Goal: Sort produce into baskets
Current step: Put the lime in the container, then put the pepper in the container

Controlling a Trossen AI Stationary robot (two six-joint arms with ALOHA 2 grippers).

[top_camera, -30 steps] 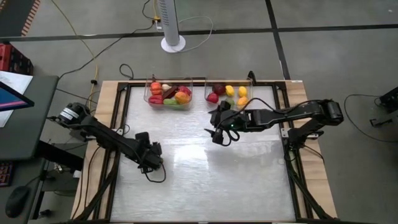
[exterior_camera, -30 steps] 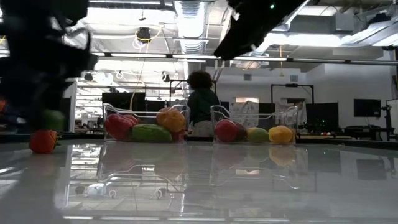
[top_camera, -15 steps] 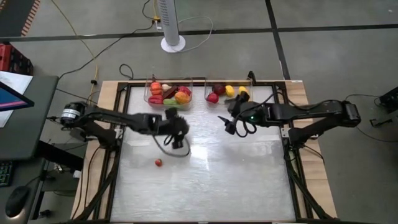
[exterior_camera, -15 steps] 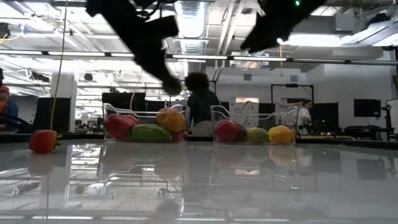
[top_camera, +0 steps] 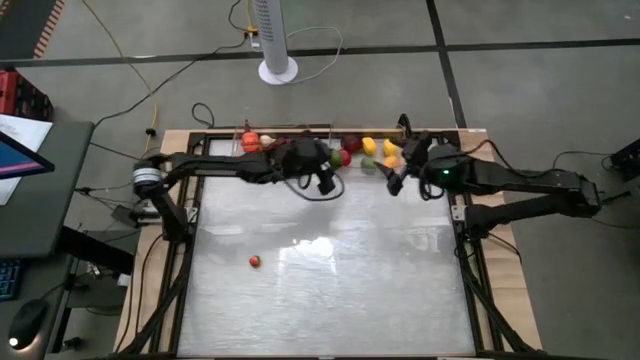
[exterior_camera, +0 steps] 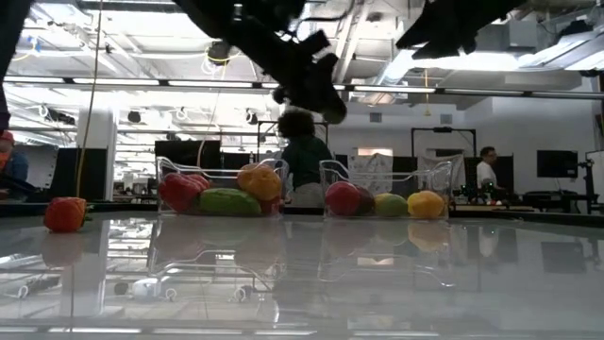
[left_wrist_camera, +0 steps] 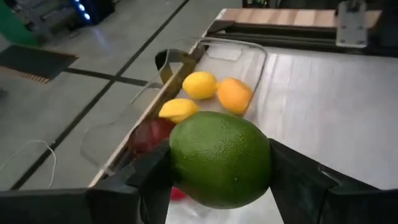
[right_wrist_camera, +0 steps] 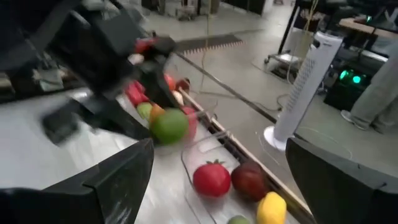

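Observation:
My left gripper [top_camera: 326,180] is shut on a green lime [left_wrist_camera: 221,158], held in the air just in front of the right clear basket [left_wrist_camera: 249,50]; the lime also shows in the right wrist view [right_wrist_camera: 169,124]. My right gripper [top_camera: 395,180] is open and empty, in the air near that basket's near right side. The right basket [top_camera: 372,150] holds lemons [left_wrist_camera: 199,84], an orange fruit [left_wrist_camera: 235,94] and a red tomato [right_wrist_camera: 211,177]. The left basket [top_camera: 268,150] holds red, green and orange produce. A red fruit [top_camera: 255,262] lies on the table. My left gripper pinches the lime between its two fingers, one on each opposite side [left_wrist_camera: 177,162]. The fingers slant down toward the table's far right. The lime is lifted clear of the table, above the near edge of the right basket.
Both baskets stand side by side at the table's far edge [exterior_camera: 219,194] [exterior_camera: 385,194]. A white fan column [top_camera: 275,40] stands on the floor beyond the table. A person [exterior_camera: 304,156] is in the room behind the baskets. The glossy table top [top_camera: 330,290] lies nearer.
My left gripper has gone from the table's near left up and toward the far edge and the right basket, carrying the lime clear of the table. My right gripper has gone toward the table's far right, near the right basket. The red fruit has stayed on the table.

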